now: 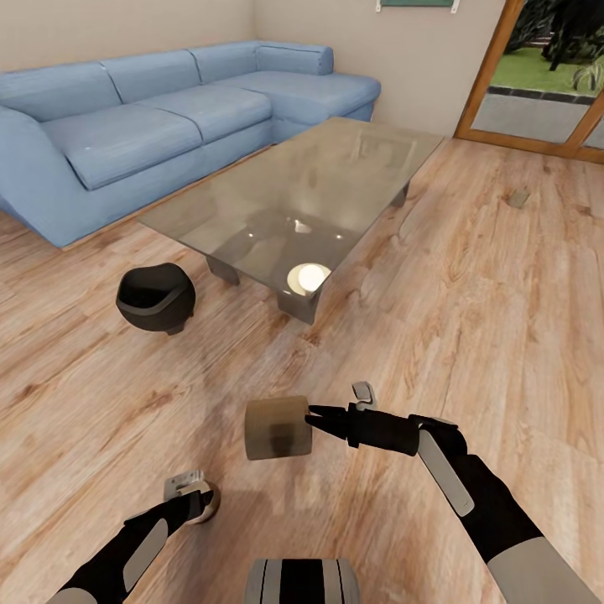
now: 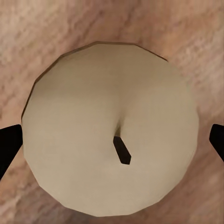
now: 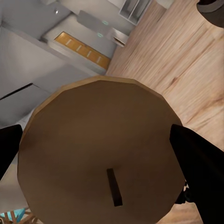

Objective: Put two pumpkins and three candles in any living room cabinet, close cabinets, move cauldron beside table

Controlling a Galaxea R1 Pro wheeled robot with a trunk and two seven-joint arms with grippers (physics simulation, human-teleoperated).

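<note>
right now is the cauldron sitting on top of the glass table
No, the cauldron stands on the wooden floor beside the table, near its corner.

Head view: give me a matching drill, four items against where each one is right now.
Items:
1. cauldron
2. sofa
3. candle at the right end effector
4. glass door

Places:
A. far right, behind the table
B. on the floor by the table's near left corner
C. along the wall beyond the table
D. held sideways between the fingers of the right end effector

Pairs: 1-B, 2-C, 3-D, 4-A
</note>
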